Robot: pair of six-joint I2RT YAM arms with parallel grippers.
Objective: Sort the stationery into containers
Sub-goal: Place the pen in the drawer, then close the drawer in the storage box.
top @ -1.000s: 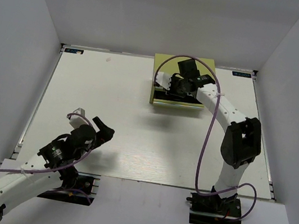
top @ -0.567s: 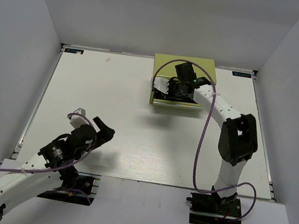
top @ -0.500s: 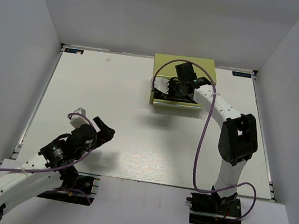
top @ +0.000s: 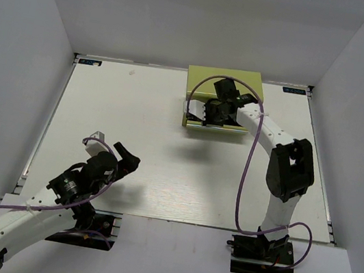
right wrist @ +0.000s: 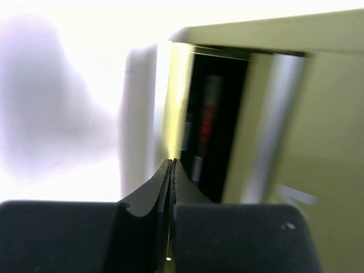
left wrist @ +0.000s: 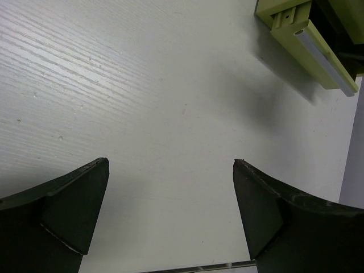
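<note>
Right arm (top: 291, 171) is swinging its wrist down and to the left of where it was a second ago, off the top of the chest and onto its front face, while the left arm is staying put at lower left.

Table (top: 137, 115) is filling most of the top view, and the chest (top: 208, 78) is sitting at its upper centre. Its drawer (left wrist: 301, 54) is jutting out, showing in the upper right corner of the left wrist view.

Right gripper (right wrist: 171, 165) is pressing at the drawer's lit edge with its fingers squeezed together and only a hairline between them. I cannot tell whether a thin lip is pinched there. Left gripper (left wrist: 170, 164) is hanging spread wide over bare tabletop, gripping nothing.

As for stationery, the only piece I am making out is a blurred red streak, probably a pen (right wrist: 207, 120), lying in the dark slot of the drawer at the centre of the right wrist view.

By my reading, the right arm is working that drawer. To do it well, it should be travelling straight along the drawer's slide, slow and square to the front. Any sideways drift is likely to jam the drawer or skid the whole chest. If the chest starts sliding, the idle left gripper looks free to brace it.
</note>
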